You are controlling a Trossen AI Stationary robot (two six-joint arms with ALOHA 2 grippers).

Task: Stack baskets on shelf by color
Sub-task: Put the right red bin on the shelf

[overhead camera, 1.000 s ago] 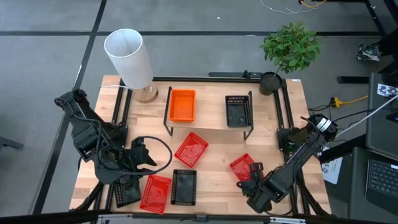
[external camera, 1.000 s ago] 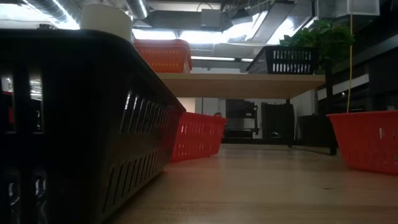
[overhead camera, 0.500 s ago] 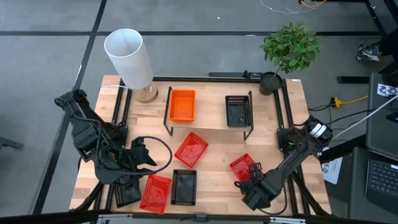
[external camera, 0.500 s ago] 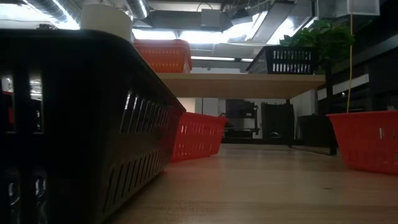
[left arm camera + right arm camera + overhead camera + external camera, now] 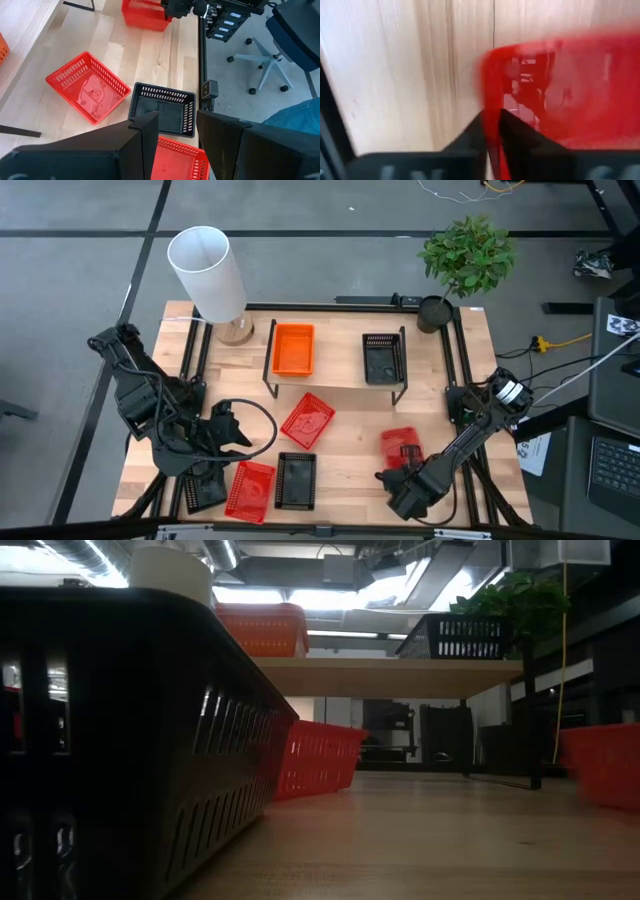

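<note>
A light wooden table (image 5: 340, 455) stands on a grey floor, framed by black rails, with a white lamp (image 5: 208, 275) at its far left corner and a potted plant (image 5: 466, 258) at its far right.

The shelf (image 5: 335, 385) sits across the far middle of the table. An orange basket (image 5: 293, 349) rests on its left part and a black basket (image 5: 383, 358) on its right part, well apart from each other.

The left arm waits at the near left of the table; the left gripper (image 5: 172, 132) hangs with its fingers partly open, nothing between them, above the baskets on that side. Below it, a red basket (image 5: 250, 488) and a black basket (image 5: 296, 480) lie side by side near the front edge, with another dark basket (image 5: 205, 492) just left of the red one, partly under the arm.

A second red basket (image 5: 308, 420) lies tilted in front of the shelf, between the shelf and the front pair.

At the near right, the right gripper (image 5: 492, 142) has its fingers pinched narrow on the rim of a third red basket (image 5: 402, 446). That basket is blurred in the right wrist view and the low view, but it is still on the table.
</note>
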